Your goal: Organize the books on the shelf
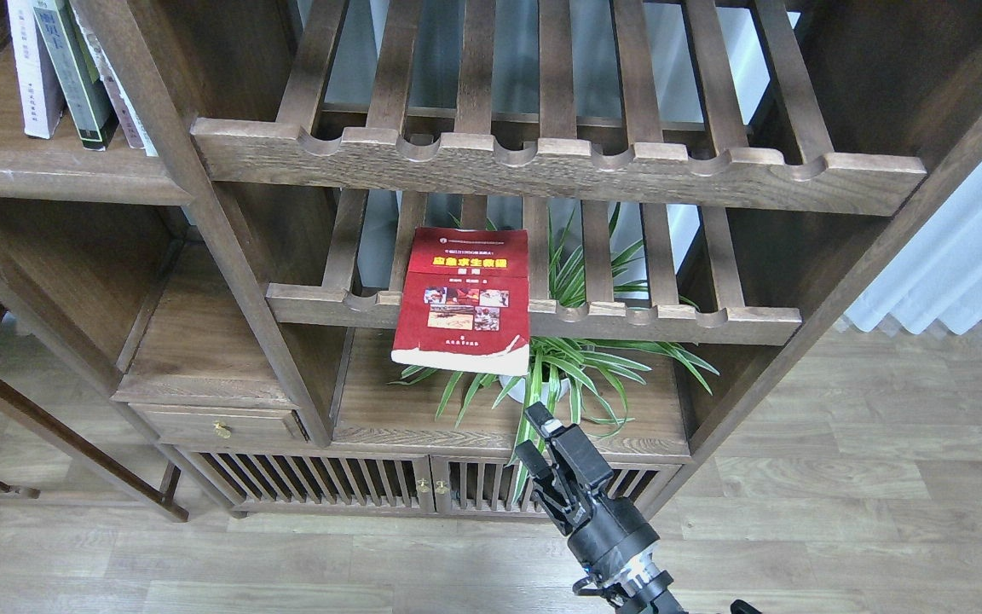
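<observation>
The red book [465, 298] lies flat, cover up, on the lower slatted rack [713, 320]; its near edge overhangs the scalloped front rail, and the lower right corner of the cover is torn or curled, showing white pages; small photos and a yellow title are visible on the cover.

One gripper [534, 435] is in view, rising from the bottom edge right of centre; which arm it belongs to cannot be confirmed from the frame alone, though its entry point suggests the right; its two fingers point up and slightly left, with a narrow gap between them and nothing held. The fingertips sit below and just to the right of the book's overhanging edge, near but not touching it; the book is outside the jaws. The other gripper is not in view.

A potted plant [576, 358] with long green leaves stands on the solid cabinet top [389, 409] beneath the rack, directly behind the gripper and under the book.

An upper slatted rack [559, 162] carries nothing. At upper left, several upright books [73, 72] stand on a flat dark-brown shelf [56, 166], leaning slightly; this shelf is well apart from the red book and the gripper. A small drawer [218, 424] with a brass knob sits at lower left.
</observation>
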Tool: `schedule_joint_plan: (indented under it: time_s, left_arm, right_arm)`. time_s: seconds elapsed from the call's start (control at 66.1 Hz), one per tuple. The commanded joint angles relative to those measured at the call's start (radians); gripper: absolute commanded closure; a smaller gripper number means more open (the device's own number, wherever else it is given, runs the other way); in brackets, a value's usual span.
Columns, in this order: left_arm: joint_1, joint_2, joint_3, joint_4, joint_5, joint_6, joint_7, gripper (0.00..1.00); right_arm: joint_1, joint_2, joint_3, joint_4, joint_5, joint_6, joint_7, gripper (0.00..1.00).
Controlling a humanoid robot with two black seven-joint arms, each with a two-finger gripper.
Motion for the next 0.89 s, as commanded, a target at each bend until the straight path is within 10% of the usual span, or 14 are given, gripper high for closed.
schedule_joint_plan:
  time_s: [0.0,0.878]
  left_arm:
    - [0.040,-0.047,0.036,0.002,0.000,0.000,0.000,0.00]
    - [0.144,-0.103,0.068,0.157,0.000,0.000,-0.006,0.00]
  right_arm:
    - [0.000,0.000,-0.001,-0.002,-0.002,0.000,0.011,0.07]
    - [0.132,0.054,-0.004,-0.007,-0.123,0.000,0.015,0.06]
